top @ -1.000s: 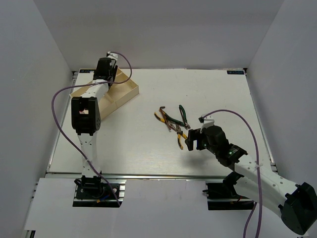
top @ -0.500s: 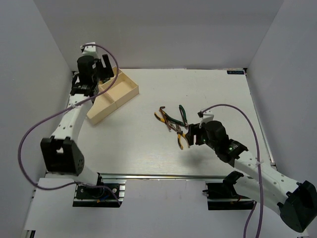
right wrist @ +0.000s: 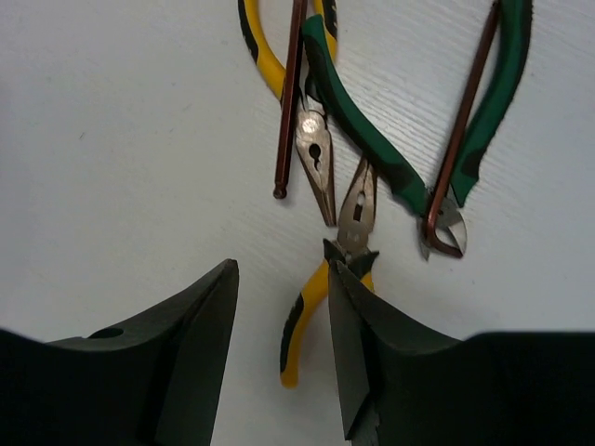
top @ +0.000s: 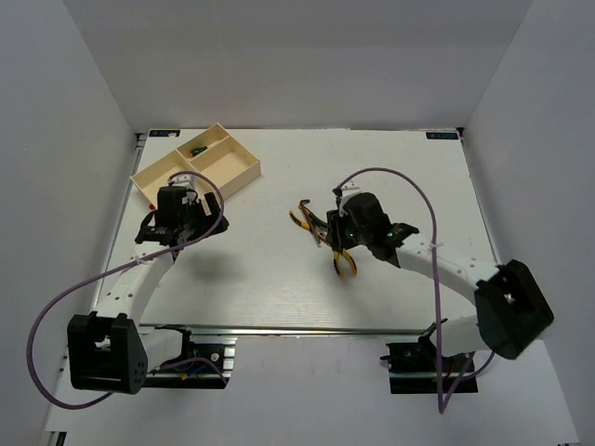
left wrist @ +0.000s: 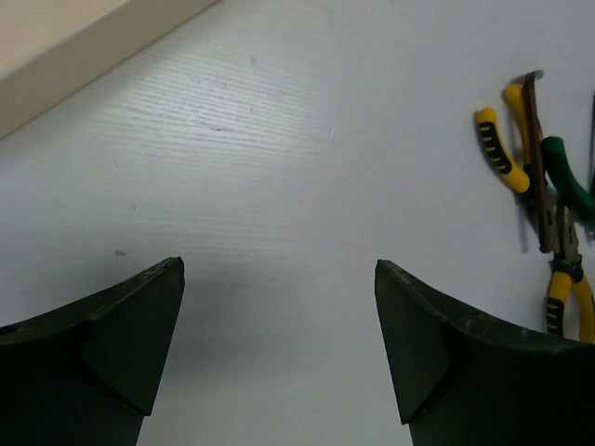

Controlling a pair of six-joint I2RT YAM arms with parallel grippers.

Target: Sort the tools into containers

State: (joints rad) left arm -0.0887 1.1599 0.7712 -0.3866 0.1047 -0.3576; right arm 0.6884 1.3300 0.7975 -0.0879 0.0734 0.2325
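The tools lie in a loose pile (top: 323, 228) mid-table: two yellow-handled pliers, green-handled cutters and thin dark rods. My right gripper (top: 342, 243) is open and low over the pile's near end. In the right wrist view the gripper (right wrist: 282, 268) straddles one handle of the near yellow pliers (right wrist: 305, 316); beyond lie the other yellow pliers (right wrist: 316, 163), the green cutters (right wrist: 372, 139) and two rods (right wrist: 290, 102). My left gripper (top: 206, 223) is open and empty over bare table (left wrist: 279, 269), near the cream tray (top: 249, 169). A small green piece (top: 197, 150) lies in the tray's far compartment.
The tray's wall shows at the top left of the left wrist view (left wrist: 65, 65), and the tool pile (left wrist: 544, 186) at its right edge. White walls close the table on three sides. Purple cables loop from both arms.
My left arm has swung from over the tray back toward the near left, uncovering the tray. My right gripper has moved left and away, over the near yellow pliers.
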